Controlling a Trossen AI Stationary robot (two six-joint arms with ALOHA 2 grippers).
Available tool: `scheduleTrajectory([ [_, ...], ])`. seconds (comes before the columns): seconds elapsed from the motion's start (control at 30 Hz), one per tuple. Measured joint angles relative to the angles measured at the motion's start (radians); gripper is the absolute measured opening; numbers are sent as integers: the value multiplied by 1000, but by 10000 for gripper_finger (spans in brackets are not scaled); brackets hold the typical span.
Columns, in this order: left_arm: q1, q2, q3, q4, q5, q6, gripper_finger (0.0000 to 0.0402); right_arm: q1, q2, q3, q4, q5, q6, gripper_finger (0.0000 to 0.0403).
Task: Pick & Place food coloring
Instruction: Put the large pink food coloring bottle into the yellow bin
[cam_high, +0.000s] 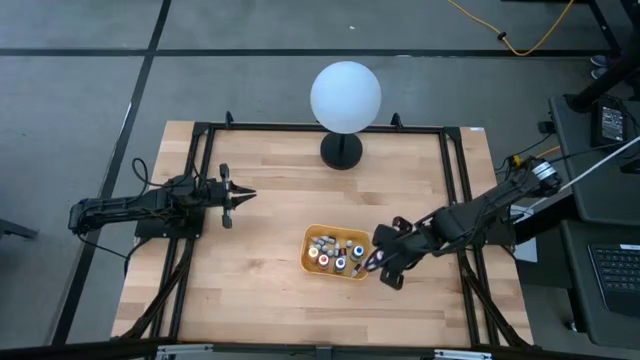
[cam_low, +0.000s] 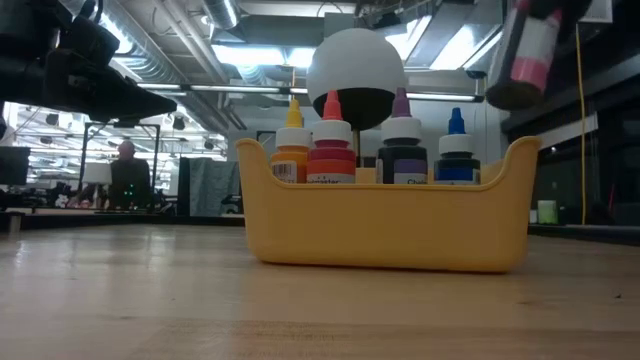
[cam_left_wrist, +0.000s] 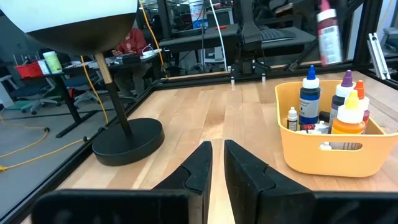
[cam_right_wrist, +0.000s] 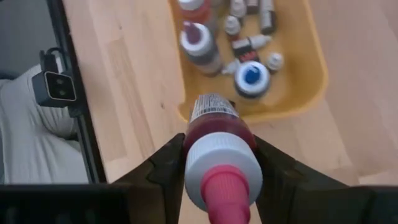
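A yellow tray (cam_high: 337, 253) sits on the wooden table and holds several small food coloring bottles. Orange (cam_low: 291, 150), red (cam_low: 331, 150), purple (cam_low: 402, 150) and blue (cam_low: 456, 150) ones stand upright, and smaller ones lie among them (cam_right_wrist: 249, 46). My right gripper (cam_high: 385, 262) hovers over the tray's right end, shut on a pink bottle (cam_low: 528, 50) with a white collar. My left gripper (cam_high: 238, 194) waits shut at the table's left, pointing right, well apart from the tray. My right gripper pinches the pink bottle between its two fingers (cam_right_wrist: 168, 162), on the upper body just under the white collar (cam_right_wrist: 214, 130). The fingers slant down from the table's right side. The bottle lies along them, with its nozzle toward the wrist and its base toward the tray. It is lifted clear.
A lamp with a white globe (cam_high: 345, 95) and a black round base (cam_high: 341, 150) stands at the table's far middle. Black frame rails (cam_high: 455, 190) run along the table's edges. Bare wood lies between the left gripper and the tray. People sit in the room beyond (cam_low: 127, 170).
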Motion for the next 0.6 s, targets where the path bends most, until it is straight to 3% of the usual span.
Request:
scheduleTrajectory([
  [0.37, 0, 0, 0, 0, 0, 0, 40, -22, 287, 258, -147, -10, -161, 147],
  [0.6, 0, 0, 0, 0, 0, 0, 36, -55, 356, 314, -151, -42, -238, 148],
])
